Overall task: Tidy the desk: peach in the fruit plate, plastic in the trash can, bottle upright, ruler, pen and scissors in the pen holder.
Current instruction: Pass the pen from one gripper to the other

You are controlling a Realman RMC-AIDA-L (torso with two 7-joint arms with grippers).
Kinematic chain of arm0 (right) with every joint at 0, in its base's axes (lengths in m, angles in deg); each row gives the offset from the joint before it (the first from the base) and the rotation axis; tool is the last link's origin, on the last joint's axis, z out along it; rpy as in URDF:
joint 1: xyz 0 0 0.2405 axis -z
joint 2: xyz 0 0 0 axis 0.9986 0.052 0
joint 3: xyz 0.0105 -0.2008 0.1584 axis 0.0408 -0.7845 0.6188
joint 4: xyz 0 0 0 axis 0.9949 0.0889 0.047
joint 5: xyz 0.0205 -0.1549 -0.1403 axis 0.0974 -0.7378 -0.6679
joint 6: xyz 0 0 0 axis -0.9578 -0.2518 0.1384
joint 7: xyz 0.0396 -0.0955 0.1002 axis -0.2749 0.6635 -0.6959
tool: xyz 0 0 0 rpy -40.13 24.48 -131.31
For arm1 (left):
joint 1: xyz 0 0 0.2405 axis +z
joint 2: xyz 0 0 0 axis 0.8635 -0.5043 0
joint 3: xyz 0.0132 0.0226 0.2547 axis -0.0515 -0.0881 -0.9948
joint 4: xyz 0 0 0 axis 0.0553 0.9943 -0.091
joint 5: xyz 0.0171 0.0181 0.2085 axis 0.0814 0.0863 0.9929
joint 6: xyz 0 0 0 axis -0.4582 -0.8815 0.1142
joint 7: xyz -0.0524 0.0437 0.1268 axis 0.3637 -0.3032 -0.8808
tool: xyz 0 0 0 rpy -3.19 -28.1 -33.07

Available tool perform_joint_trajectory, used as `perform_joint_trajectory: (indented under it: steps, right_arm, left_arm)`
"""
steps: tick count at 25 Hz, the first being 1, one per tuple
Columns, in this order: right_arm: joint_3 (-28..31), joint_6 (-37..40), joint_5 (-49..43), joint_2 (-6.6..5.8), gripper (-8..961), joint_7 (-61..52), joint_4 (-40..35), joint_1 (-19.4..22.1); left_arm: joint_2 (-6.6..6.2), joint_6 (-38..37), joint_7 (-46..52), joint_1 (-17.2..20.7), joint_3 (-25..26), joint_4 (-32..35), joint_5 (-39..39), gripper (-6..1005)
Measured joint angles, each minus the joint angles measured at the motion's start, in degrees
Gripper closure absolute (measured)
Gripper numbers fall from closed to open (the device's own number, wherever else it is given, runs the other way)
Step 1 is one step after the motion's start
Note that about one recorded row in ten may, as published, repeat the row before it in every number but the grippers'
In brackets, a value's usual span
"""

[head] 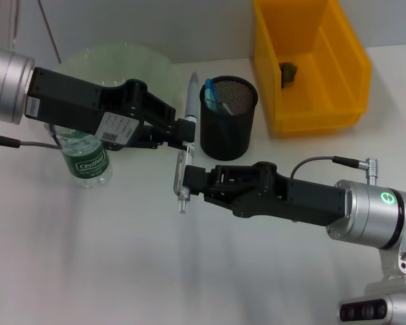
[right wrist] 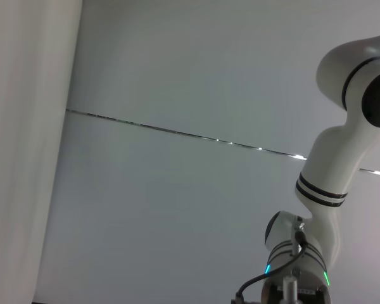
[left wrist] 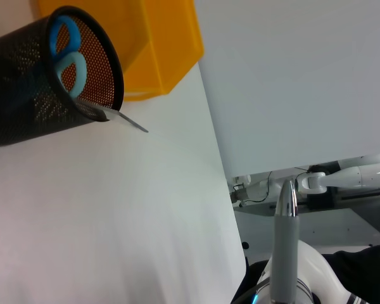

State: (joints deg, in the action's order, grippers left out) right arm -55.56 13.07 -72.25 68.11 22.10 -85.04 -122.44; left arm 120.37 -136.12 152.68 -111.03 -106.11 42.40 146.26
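A silver-grey pen (head: 187, 145) hangs nearly upright above the table, just left of the black mesh pen holder (head: 229, 128). My left gripper (head: 187, 131) is shut on its middle. My right gripper (head: 188, 179) is closing on its lower part. The pen's tip (left wrist: 285, 228) shows in the left wrist view. Blue scissors (head: 212, 98) and a thin metal ruler (left wrist: 123, 118) stand in the pen holder (left wrist: 25, 95). The bottle (head: 86, 159) stands upright under my left arm. A dark scrap of plastic (head: 289, 73) lies in the yellow trash can (head: 311, 112). The peach is out of view.
The pale green fruit plate (head: 115, 61) sits at the back left, partly covered by my left arm. The trash can stands at the back right, close to the pen holder. White table surface lies in front of both arms.
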Motion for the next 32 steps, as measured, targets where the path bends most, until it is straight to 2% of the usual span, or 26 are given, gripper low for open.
perform_joint_trajectory:
  steps: [8,17,28,32]
  right_arm:
    - [-0.06,-0.10,0.00,0.00,822,-0.06,-0.04,0.00]
    - [-0.14,0.01,-0.08,-0.02,818,-0.07,-0.02,-0.05]
    - [-0.09,0.41,-0.08,-0.08,813,-0.08,-0.05,0.09]
    - [-0.07,0.75,-0.09,-0.09,811,-0.09,-0.14,0.31]
  left_arm:
    - [-0.18,-0.31,-0.72,-0.22,0.27,0.00,-0.21,795]
    - [-0.27,0.39,-0.44,-0.36,0.31,-0.06,-0.10,778]
    - [-0.59,0.97,-0.62,-0.11,0.43,-0.01,-0.12,611]
    - [-0.76,0.63,-1.30,0.03,0.42,-0.11,-0.39,519]
